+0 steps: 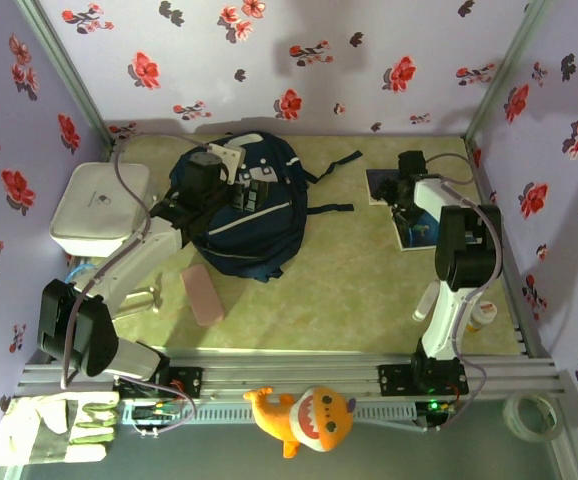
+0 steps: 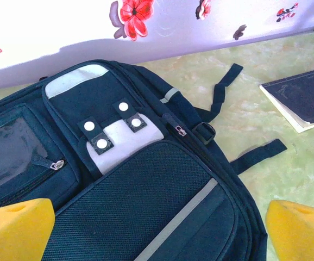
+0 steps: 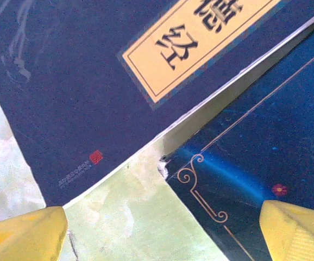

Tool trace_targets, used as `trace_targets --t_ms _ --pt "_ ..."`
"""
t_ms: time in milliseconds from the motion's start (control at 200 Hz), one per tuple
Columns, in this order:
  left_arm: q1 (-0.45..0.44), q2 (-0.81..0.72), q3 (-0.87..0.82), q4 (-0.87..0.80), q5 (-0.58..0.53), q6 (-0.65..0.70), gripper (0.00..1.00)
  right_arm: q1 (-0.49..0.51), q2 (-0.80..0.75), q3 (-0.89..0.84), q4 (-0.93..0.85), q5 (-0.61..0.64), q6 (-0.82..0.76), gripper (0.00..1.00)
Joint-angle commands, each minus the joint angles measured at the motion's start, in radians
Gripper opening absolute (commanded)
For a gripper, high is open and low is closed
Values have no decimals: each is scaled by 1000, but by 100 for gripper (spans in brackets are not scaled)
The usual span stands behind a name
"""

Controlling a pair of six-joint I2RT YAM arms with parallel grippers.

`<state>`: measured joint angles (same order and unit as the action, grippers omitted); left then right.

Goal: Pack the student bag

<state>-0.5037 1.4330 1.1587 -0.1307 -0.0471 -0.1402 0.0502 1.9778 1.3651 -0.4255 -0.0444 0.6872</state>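
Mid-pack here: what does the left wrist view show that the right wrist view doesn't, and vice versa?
Left wrist: the student bag lying front up, straps loose, flowered wall behind. Right wrist: close-up of a yellow title label and a gold-ornamented blue cover. Shared: a dark book, the green table, and yellow fingertips spread wide.
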Motion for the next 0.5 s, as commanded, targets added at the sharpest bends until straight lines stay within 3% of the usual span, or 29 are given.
trace_targets --t_ms 0,230,495 --pt "7 3 22 29 27 3 100 -4 25 -7 -23 -61 -4 91" --pt "6 19 30 25 61 -1 100 27 -56 -168 33 -135 53 89" --pt "2 62 34 46 125 -18 100 255 -209 -411 149 -161 224 87"
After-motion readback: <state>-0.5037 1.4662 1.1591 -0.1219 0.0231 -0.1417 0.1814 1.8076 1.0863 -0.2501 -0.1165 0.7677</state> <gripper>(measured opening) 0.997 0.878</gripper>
